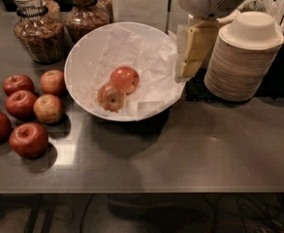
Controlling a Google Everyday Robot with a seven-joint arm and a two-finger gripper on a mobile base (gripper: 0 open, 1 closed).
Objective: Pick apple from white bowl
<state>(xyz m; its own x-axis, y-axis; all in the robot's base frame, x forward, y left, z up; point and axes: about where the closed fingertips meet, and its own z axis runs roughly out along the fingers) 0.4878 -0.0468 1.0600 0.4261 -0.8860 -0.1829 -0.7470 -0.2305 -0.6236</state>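
Pincer: your pincer (185, 71) hangs over the right rim of the white bowl (81, 57), apart from the fruit. You cannot tell whether it is spread or pressed together.
Apple: the apple (124, 78) lies mid-bowl on crumpled paper, touching a blotched apple (111, 97) at its near left.
Bowl position: on the worktop (204, 144), with loose red apples (29, 139) to the left and stacked paper bowls (243, 62) to the right.
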